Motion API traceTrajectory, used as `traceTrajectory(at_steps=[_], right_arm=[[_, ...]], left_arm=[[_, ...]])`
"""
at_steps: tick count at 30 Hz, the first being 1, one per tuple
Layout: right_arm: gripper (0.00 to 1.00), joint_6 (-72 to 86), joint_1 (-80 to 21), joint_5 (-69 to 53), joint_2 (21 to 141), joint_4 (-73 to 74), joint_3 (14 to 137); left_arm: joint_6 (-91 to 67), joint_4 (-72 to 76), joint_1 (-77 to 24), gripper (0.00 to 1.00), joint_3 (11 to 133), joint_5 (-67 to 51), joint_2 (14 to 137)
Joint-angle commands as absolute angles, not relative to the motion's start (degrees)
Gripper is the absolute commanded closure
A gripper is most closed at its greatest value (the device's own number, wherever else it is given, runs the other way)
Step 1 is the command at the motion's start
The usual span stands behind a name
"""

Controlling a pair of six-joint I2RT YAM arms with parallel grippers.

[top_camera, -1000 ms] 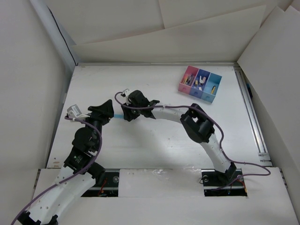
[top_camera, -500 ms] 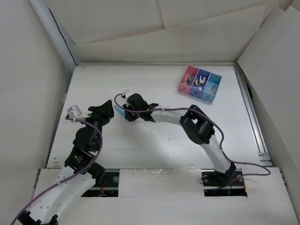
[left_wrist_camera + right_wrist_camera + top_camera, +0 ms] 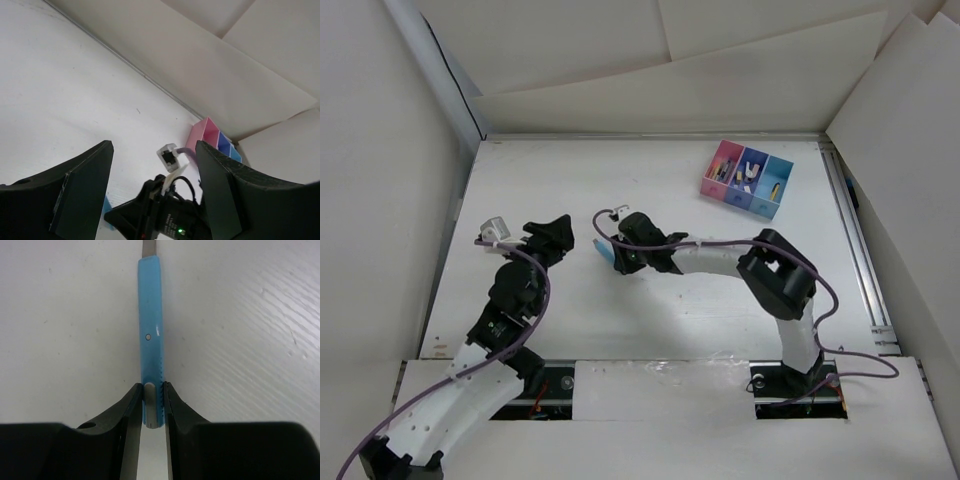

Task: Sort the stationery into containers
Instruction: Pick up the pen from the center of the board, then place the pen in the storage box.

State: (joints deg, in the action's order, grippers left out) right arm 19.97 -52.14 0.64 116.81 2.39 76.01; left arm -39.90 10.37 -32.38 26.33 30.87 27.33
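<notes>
My right gripper (image 3: 611, 254) (image 3: 151, 390) is shut on the near end of a light blue utility knife, holding it low over the white table; the knife shows in the top view (image 3: 603, 250) left of centre. My left gripper (image 3: 560, 232) (image 3: 154, 148) is open and empty, a short way to the left of the knife, its jaws pointing at the right wrist. The three-compartment tray (image 3: 713, 188), pink, dark blue and cyan, stands at the far right and holds several small items. It also shows in the left wrist view (image 3: 206, 134).
White board walls stand along the far, left and right sides of the table. A metal rail (image 3: 855, 240) runs along the right edge. The right arm's purple cable and white connector (image 3: 170, 156) sit between the left jaws in that view.
My right gripper has moved right and slightly nearer with the blue knife, away from the left gripper. The left gripper has shifted a little to the right.
</notes>
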Motion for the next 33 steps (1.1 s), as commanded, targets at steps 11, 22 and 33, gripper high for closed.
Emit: traceTrajectory(at_steps=[11, 22, 33], right_arm=[[1.0, 29.17, -36.4, -1.06, 92.31, -6.33, 62.94], [1.0, 31.9, -15.64, 9.21, 82.44, -2.73, 60.03], [1.0, 34.37, -4.13, 13.79, 91.93, 2.98, 66.18]], left_arm=[[-38.33, 15.29, -32.17, 0.33, 26.81, 23.3, 34.17], [-35.33, 17.84, -32.17, 0.17, 32.43, 10.2, 47.81], [-32.96, 20.13, -32.17, 0.0, 32.43, 6.33, 49.83]])
